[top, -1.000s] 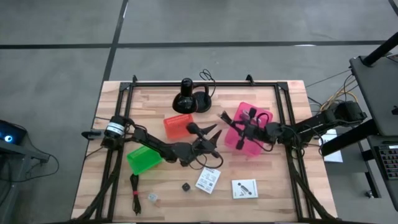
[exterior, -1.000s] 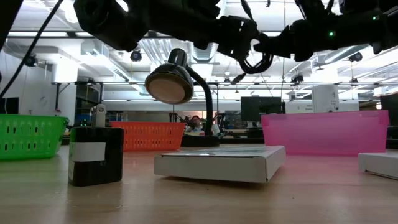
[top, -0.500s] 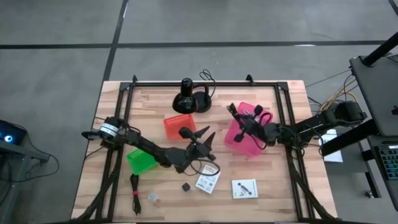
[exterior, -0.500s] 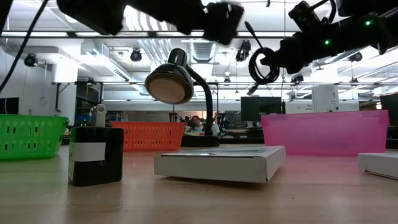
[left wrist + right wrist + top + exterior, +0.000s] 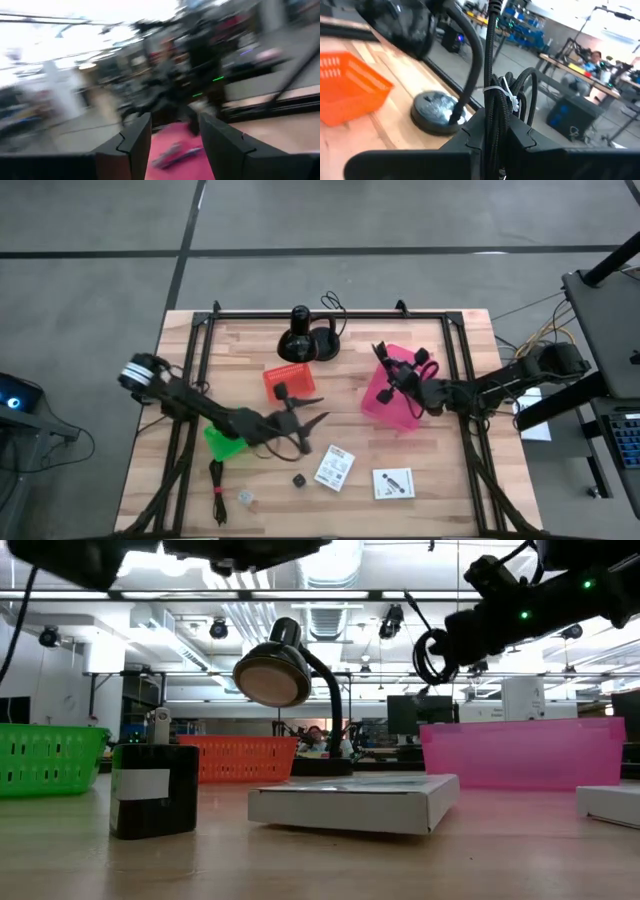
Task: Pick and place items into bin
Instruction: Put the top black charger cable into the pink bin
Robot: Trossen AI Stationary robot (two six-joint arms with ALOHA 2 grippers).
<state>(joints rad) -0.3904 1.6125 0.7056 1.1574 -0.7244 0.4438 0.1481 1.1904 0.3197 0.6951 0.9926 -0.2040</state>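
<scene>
Your right claw point(image 5: 385, 363) holds the black cable point(image 5: 496, 100) tight, up over the pink bin point(image 5: 378, 402). Next, lower and let go. Your left claw point(image 5: 300, 412) draws back part open, empty.

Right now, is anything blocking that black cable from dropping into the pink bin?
Nothing visible blocks it. The right gripper holds the black coiled cable in the air over the pink bin, whose top is open, with only air between them. The left gripper is off near the orange bin.
</scene>
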